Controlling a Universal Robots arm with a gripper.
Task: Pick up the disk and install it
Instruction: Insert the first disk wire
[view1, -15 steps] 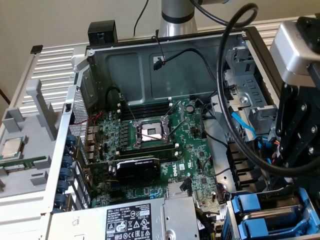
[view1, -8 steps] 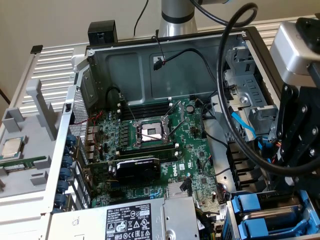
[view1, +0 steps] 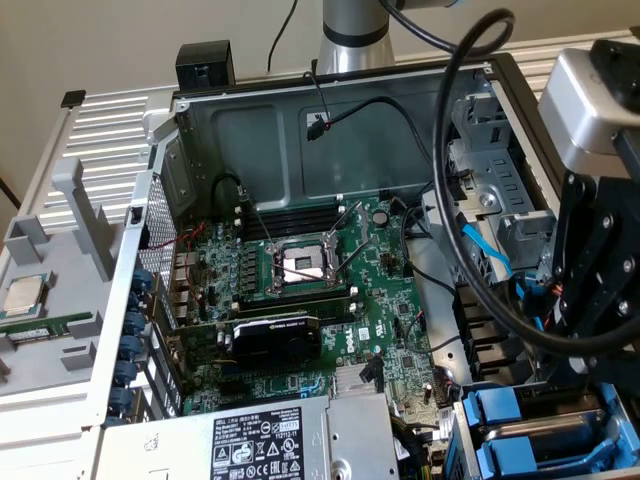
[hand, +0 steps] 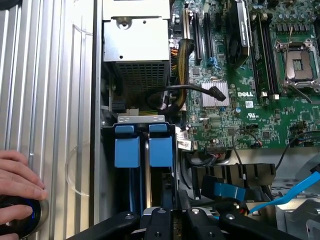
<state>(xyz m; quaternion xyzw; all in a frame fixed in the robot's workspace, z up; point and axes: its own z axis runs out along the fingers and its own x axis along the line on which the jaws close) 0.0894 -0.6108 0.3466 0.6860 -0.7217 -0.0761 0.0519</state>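
Over the drive bay (hand: 140, 119) hangs the gripper (hand: 172, 223), its fingers drawn close together. Inside the bay, right beneath it, the disk (hand: 161, 151) stands on edge in its blue frame, just beside a second blue-framed drive (hand: 126, 151).

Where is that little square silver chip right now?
The chip sits at the exterior view's far left, on the grey tray outside the open computer case, right beside a green memory stick.

claw (view1: 585, 315): jaws drawn nearly together, pointing down | wrist (view1: 590, 100): grey housing directly above claw, slightly tilted
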